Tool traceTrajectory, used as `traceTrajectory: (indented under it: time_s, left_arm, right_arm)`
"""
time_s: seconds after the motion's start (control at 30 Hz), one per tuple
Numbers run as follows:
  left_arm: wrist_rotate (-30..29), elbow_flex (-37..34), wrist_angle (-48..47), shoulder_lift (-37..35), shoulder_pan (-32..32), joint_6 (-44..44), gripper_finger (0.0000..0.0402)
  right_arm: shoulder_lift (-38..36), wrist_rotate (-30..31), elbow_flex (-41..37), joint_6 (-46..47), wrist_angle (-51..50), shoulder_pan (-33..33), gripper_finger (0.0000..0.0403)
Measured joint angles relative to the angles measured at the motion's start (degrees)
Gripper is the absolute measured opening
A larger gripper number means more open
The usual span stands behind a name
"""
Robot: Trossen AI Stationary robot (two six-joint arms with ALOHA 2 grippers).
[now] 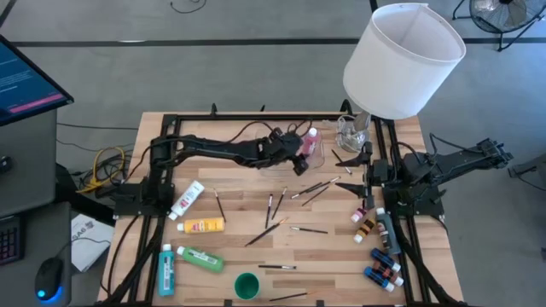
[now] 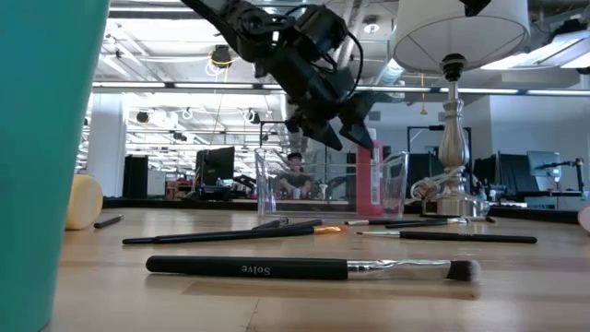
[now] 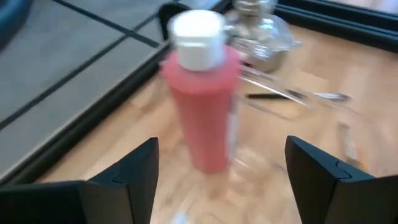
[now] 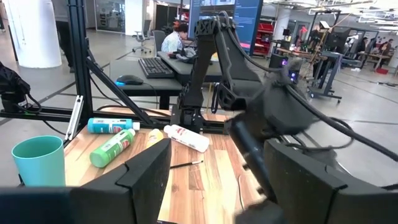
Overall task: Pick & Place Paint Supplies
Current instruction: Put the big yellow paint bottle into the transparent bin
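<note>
We see the left gripper (image 1: 300,159) hovering partly open, holding nothing, just beside the pink paint bottle (image 1: 309,142), which stands upright in the clear tray (image 2: 398,171) at the bench (image 1: 324,264) back edge. Right gripper (image 1: 365,164) waits near the lamp base (image 2: 452,166), partly open, empty.

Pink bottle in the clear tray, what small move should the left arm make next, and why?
Probably lift the left tool straight up and away. Its fingers stand partly open on either side of the pink bottle, touching nothing, and the bottle stands upright inside the clear tray, so that placement looks done. The right tool waits by the lamp.
</note>
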Motion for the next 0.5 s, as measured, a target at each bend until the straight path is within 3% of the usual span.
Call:
traceTrajectory:
  time_s: [0.23,0.4,0.5]
  left_arm:
    - [10.3,-12.1,3.0,-8.8,-2.0,4.6,0.024]
    - [21.3,-25.4,9.1,-19.4,-2.9,4.7,0.024]
    - [24.1,-33.1,12.6,-26.9,-3.9,3.4,0.024]
  right_arm:
    - [0.0,0.0,0.0,0.4,-0.3,0.0,0.0249]
    - [0.0,0.0,0.0,0.4,-0.2,0.0,0.0249]
    - [0.0,0.0,0.0,0.4,0.0,-0.1,0.0249]
